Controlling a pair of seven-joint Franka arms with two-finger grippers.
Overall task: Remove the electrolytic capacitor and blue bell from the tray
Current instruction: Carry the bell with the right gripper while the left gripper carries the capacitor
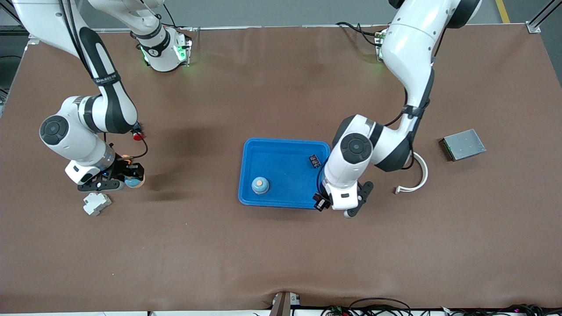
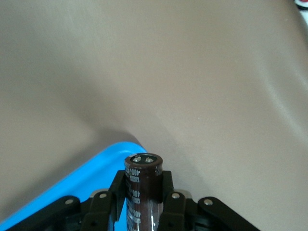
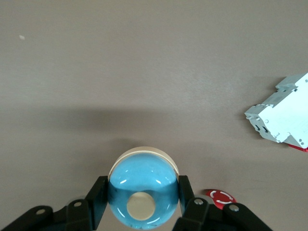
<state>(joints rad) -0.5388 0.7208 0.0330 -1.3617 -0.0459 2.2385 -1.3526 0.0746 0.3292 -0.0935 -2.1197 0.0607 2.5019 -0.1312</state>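
My left gripper [image 1: 326, 202] is shut on a dark brown capacitor [image 2: 143, 185], which stands between the fingers [image 2: 168, 185]. It hangs at the corner of the blue tray [image 1: 281, 151] nearest the front camera, toward the left arm's end. That corner also shows in the left wrist view [image 2: 96, 175]. My right gripper [image 1: 126, 177] is shut on a blue bell [image 3: 143, 197] with a cream button, well above the brown table near the right arm's end. A second blue bell [image 1: 260, 185] and a small black part [image 1: 314, 161] lie in the tray.
A white breaker block [image 1: 96, 203] lies just nearer the camera than the right gripper and shows in the right wrist view [image 3: 284, 120]. A red button [image 1: 138, 136] is close by. A grey metal box [image 1: 463, 144] and a white curved strip [image 1: 417, 175] lie toward the left arm's end.
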